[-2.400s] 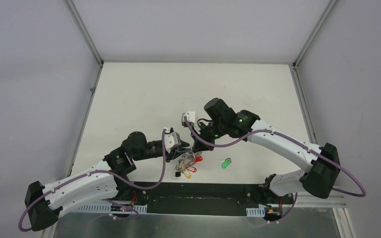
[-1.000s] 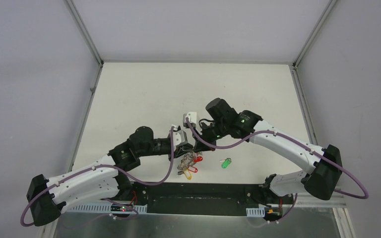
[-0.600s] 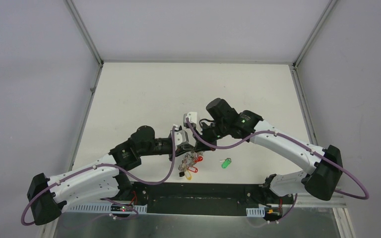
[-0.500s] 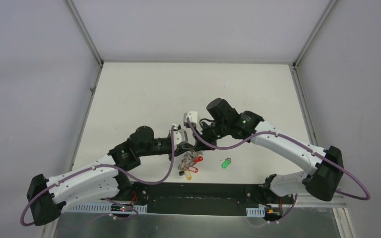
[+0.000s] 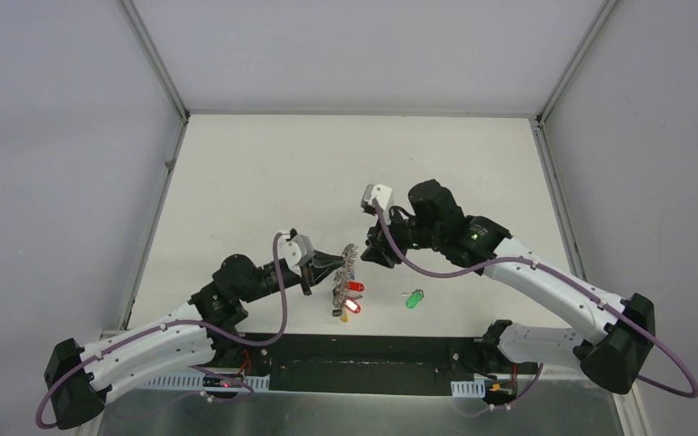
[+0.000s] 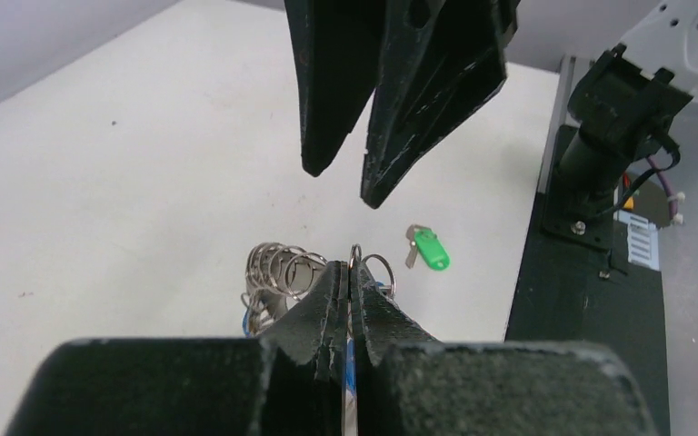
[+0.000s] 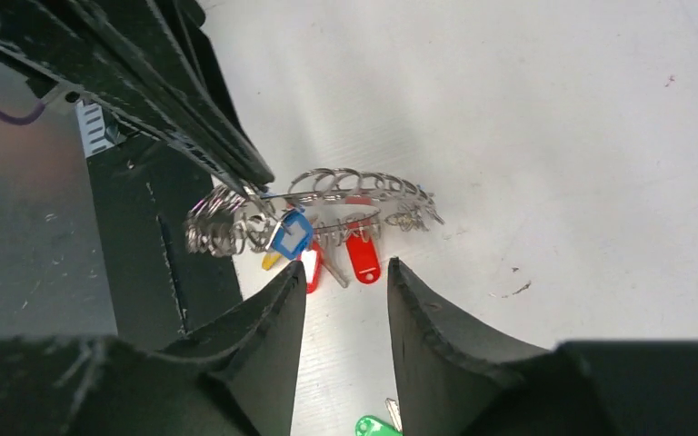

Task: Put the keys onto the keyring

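Note:
The keyring is a chain-like coil of silvery wire hung with red- and yellow-tagged keys. My left gripper is shut on a thin wire loop of it, holding the whole keyring up off the table. The blue-tagged key hangs right at the left fingertips. The green-tagged key lies loose on the table to the right, also seen as the green key. My right gripper hovers open just right of the keyring, holding nothing, its fingers apart above the red tags.
The white table is walled on three sides. A black base strip runs along the near edge, with the right arm's mount in front and to the right of the green key.
The right gripper has opened and drawn back up and to the right. The left arm has pulled back leftward, shut, with the keyring lifted and stretched out.

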Tool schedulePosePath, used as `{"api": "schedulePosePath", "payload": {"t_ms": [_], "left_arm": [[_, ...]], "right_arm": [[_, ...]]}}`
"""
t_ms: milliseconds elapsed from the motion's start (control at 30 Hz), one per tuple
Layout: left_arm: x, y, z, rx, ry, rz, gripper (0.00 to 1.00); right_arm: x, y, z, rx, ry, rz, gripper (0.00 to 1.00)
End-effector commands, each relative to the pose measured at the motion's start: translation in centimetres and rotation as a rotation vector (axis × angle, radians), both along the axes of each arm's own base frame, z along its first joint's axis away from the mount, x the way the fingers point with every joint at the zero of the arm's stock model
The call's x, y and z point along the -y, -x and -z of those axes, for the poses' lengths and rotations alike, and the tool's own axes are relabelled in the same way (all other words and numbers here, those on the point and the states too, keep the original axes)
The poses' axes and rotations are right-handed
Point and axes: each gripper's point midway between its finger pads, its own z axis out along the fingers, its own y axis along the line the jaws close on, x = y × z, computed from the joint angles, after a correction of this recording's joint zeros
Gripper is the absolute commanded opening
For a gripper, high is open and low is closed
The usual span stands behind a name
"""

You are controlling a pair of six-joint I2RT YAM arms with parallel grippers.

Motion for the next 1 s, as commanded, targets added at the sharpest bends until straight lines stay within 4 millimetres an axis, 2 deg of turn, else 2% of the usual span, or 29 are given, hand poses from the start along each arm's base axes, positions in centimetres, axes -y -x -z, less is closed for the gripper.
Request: {"api": "schedulePosePath", "payload": {"t_ms": [0, 33, 133, 433, 733, 867, 967], "left_arm": [[-1.0, 0.8, -7.1, 0.154, 0.281, 0.001, 0.0], [-1.1, 1.0, -7.4, 0.165, 0.296, 0.007, 0.0], [-1.1, 1.5, -8.0, 0.193, 0.323, 0.03, 0.0], [-1.1, 2.3, -9.0, 0.218, 0.392, 0.068, 0.0], [-0.9, 1.6, -8.0, 0.177, 0.364, 0.044, 0.0], [-0.6, 1.4, -7.5, 0.156, 0.353, 0.044, 0.0], [-0.3, 1.4, -7.5, 0.153, 0.35, 0.052, 0.0]], "right_arm": [[-0.6, -1.3, -3.0, 0.093, -0.137, 0.05, 0.4], [-1.3, 1.1, -3.6, 0.041, -0.196, -0.081, 0.34], [-1.5, 2.3, -4.4, 0.052, -0.254, -0.15, 0.3], [-1.6, 3.1, -5.8, 0.095, -0.324, -0.206, 0.28], [-2.4, 3.2, -7.5, 0.08, -0.375, -0.216, 0.31], [-3.1, 3.1, -7.0, 0.031, -0.372, -0.215, 0.35], [-3.7, 3.4, -6.6, -0.005, -0.364, -0.227, 0.3]]}}
